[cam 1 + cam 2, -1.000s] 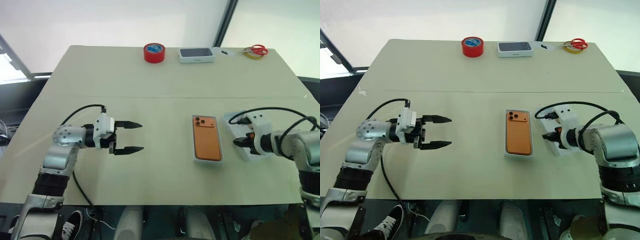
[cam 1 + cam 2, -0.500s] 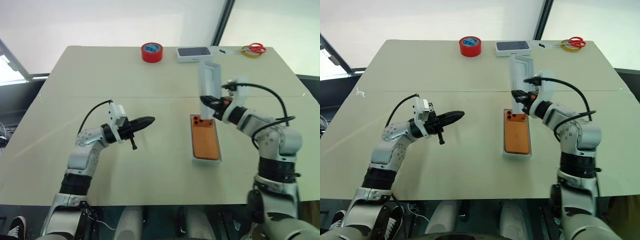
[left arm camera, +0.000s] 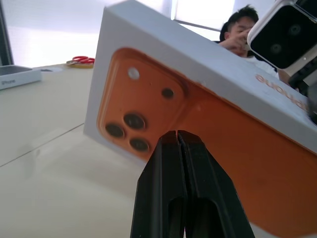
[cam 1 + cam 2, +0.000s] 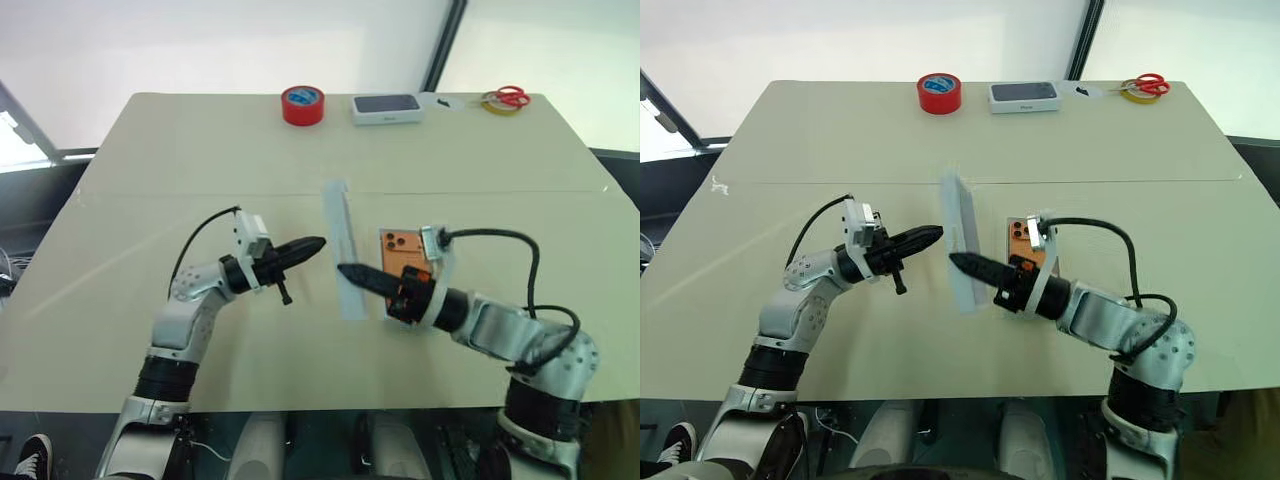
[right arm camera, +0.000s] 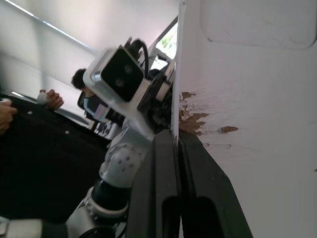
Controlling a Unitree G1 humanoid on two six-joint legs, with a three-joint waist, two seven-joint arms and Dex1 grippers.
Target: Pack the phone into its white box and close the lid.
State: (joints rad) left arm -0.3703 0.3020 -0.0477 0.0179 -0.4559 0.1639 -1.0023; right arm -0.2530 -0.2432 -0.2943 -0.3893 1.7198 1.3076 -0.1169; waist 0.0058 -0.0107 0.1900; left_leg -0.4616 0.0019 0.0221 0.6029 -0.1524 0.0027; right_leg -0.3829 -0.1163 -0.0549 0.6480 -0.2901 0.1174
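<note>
My right gripper (image 4: 345, 270) is shut on the edge of the lid (image 4: 340, 250) and holds it upright and edge-on above the middle of the table. The lid's printed orange face (image 3: 223, 129) is turned to my left gripper (image 4: 318, 242). That gripper is shut and empty, and its tip sits close against the face; I cannot tell whether they touch. The lid's plain white inner face (image 5: 257, 99) is turned to my right arm. Behind my right wrist the orange phone (image 4: 403, 248) lies in the white box (image 4: 381, 250), its lower part hidden.
Along the far edge are a red tape roll (image 4: 302, 104), a white box with a dark phone picture (image 4: 386, 107), a yellow tape roll (image 4: 492, 100) and red scissors (image 4: 512, 97). A person (image 3: 237, 34) stands beyond the table's right side.
My right gripper lifted the lid off the table's right side, carried it over the phone to the middle and turned it edge-on. My left gripper shut and moved right toward it.
</note>
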